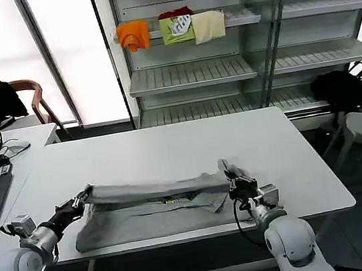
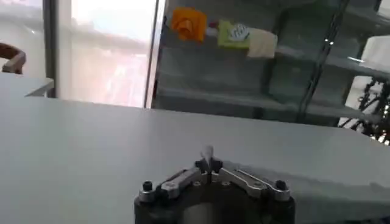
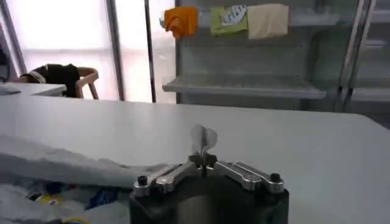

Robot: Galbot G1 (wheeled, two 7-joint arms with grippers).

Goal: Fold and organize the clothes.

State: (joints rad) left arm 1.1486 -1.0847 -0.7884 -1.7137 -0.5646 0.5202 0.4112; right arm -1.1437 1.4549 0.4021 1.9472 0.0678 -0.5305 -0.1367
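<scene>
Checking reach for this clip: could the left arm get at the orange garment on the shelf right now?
Probably not. The left tool is shut on the grey shirt at the table's near edge; the orange garment hangs on a shelf beyond the table's far side.

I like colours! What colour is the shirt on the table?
Light grey shirt; head view shows it best.

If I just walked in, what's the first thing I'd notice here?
You'd notice the light grey shirt at the near edge of the white table, one edge pulled up and stretched between two robot grippers. The left gripper pinches one end and the right gripper pinches the other. Next, the bright orange, green and cream folded garments on the shelf behind.
</scene>
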